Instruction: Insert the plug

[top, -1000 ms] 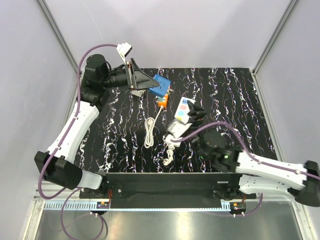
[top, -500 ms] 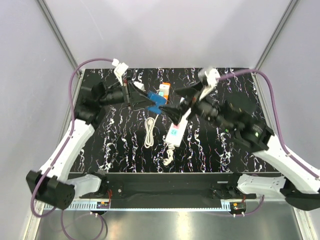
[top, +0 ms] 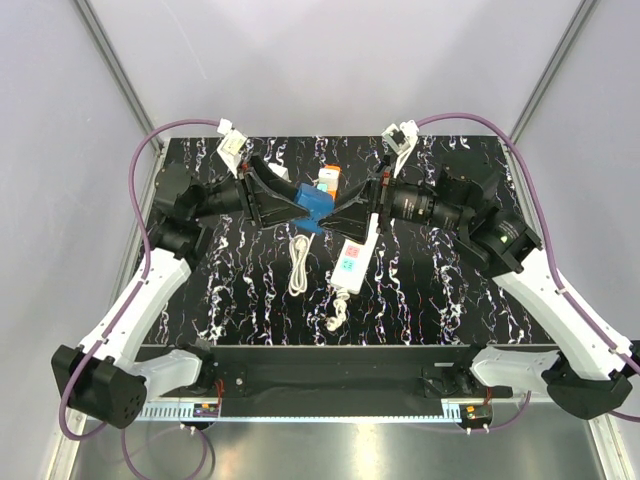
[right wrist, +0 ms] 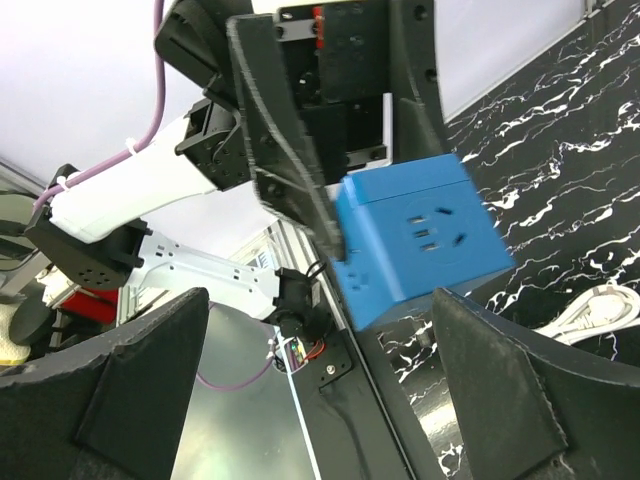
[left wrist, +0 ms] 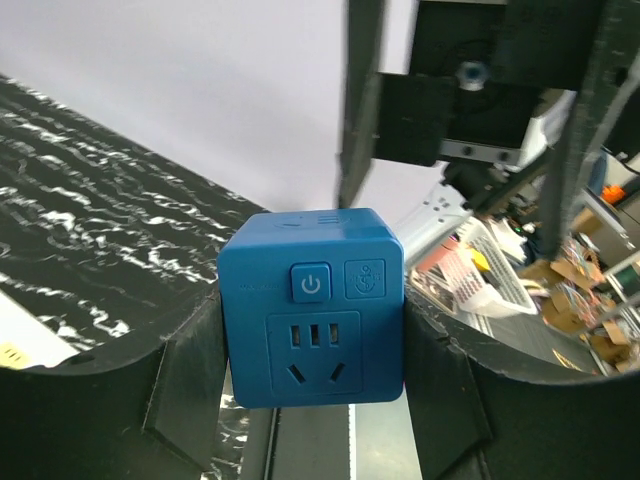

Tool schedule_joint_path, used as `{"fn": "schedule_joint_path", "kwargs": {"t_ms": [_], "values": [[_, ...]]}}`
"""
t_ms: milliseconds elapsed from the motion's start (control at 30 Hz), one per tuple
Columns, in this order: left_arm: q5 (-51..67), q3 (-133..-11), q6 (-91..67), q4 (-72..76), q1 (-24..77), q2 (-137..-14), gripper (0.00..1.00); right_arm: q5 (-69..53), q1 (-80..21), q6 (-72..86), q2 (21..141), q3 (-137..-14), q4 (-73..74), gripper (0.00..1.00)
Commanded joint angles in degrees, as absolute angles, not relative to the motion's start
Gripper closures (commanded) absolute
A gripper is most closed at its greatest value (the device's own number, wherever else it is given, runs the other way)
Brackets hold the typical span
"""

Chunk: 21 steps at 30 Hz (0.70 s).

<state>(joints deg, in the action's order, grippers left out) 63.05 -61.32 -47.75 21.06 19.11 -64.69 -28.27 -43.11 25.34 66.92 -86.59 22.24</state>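
The blue plug (left wrist: 312, 305) is being gripped between the fingers of the left hand (left wrist: 312, 382). Its socket face and power button are being shown by the left wrist view. From above, it is being held over the surface (top: 450, 290), just left of the far end of the white power strip (top: 352, 262). The right hand (top: 350, 213) is being held open, facing it. A second ago that hand was nearer, beside the strip.

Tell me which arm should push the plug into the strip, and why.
Left, most likely. Its tool is shut on the plug, held off the table near the strip. The right tool is open and empty, facing the plug.
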Motion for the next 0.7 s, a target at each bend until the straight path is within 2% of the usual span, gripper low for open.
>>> {"fn": "schedule_joint_path", "kwargs": {"t_ms": [0, 300, 667], "values": [[65.3, -62.67, -51.06, 29.09, 19.69, -63.28, 1.0, -30.24, -41.93, 24.87, 65.3, -87.19, 21.8, 0.03], [67.5, -64.16, -49.13, 25.66, 20.48, -62.76, 1.0, -28.3, -40.78, 23.46, 64.24, -85.87, 22.24, 0.04], [66.62, -64.86, -52.65, 30.59, 22.5, -63.37, 1.0, -36.21, -40.34, 26.45, 68.11, -85.52, 19.52, 0.14]]}}
